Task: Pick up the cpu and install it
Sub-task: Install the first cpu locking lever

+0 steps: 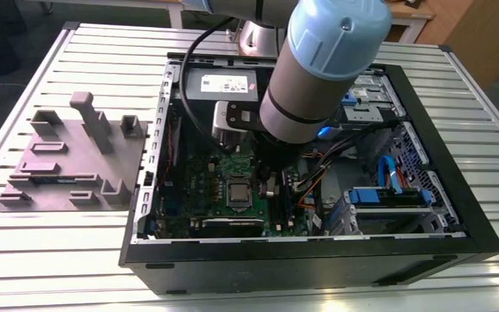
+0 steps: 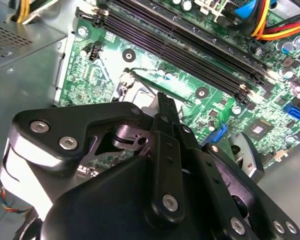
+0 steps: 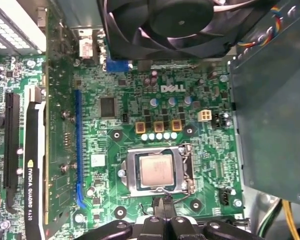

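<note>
Your end effector (image 3: 164, 216), fingers pinched together on nothing, hovers just beside the cpu (image 3: 157, 170) seated in its motherboard socket; judge it light, rigid, slippery, fragile underneath—grip its edges.

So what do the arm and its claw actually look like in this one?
The arm is a thick silver-grey tube with a pale blue rounded joint cap and a black band near its lower end. A black cable loops alongside it. The claw is matte black, built of jointed link plates fastened with silver screws, tapering to narrow fingertips.
</note>
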`<state>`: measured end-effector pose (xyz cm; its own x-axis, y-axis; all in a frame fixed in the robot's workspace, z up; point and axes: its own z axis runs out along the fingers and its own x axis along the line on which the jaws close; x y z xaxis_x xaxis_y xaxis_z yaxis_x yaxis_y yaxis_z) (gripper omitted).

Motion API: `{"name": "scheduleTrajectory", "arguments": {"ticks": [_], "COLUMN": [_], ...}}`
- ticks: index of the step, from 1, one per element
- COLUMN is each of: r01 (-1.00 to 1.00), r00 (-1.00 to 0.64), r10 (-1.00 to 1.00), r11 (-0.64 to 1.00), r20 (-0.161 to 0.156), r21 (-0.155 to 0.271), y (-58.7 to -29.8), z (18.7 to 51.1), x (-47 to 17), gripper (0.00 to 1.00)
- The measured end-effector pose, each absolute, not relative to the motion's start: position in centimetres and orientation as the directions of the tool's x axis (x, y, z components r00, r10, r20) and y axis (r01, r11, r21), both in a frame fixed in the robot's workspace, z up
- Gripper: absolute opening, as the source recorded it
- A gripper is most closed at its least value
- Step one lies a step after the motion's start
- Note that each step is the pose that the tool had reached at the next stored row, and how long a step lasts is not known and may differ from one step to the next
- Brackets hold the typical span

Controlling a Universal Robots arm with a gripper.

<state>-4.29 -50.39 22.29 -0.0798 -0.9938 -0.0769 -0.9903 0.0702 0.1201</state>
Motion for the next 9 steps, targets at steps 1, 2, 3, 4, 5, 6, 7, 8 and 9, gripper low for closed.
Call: {"name": "scheduleTrajectory", "arguments": {"ticks": [1, 2, 3, 4, 5, 6, 7, 8, 9], "r01": [-0.990, -0.990, -0.990, -0.991, -0.991, -0.991, -0.991, -0.991, -0.991], "r00": [-0.079, -0.078, -0.077, -0.075, -0.073, -0.071, -0.069, -0.067, -0.065], "r10": [-0.994, -0.994, -0.995, -0.995, -0.995, -0.995, -0.995, -0.995, -0.995], "r11": [0.070, 0.069, 0.068, 0.066, 0.064, 0.062, 0.060, 0.058, 0.056], "r20": [-0.074, -0.071, -0.071, -0.071, -0.071, -0.071, -0.071, -0.071, -0.070], "r21": [0.120, 0.120, 0.120, 0.120, 0.120, 0.120, 0.120, 0.120, 0.120], "y": [-50.39, -50.39, -50.39, -50.39, -50.39, -50.39, -50.39, -50.39, -50.39], "z": [22.22, 22.15, 22.10, 22.06, 22.02, 21.98, 21.93, 21.90, 21.84], "x": [-4.30, -4.29, -4.28, -4.25, -4.21, -4.18, -4.16, -4.16, -4.15], "gripper": [0.10, 0.10, 0.10, 0.10, 0.10, 0.10, 0.10, 0.10, 0.10]}}
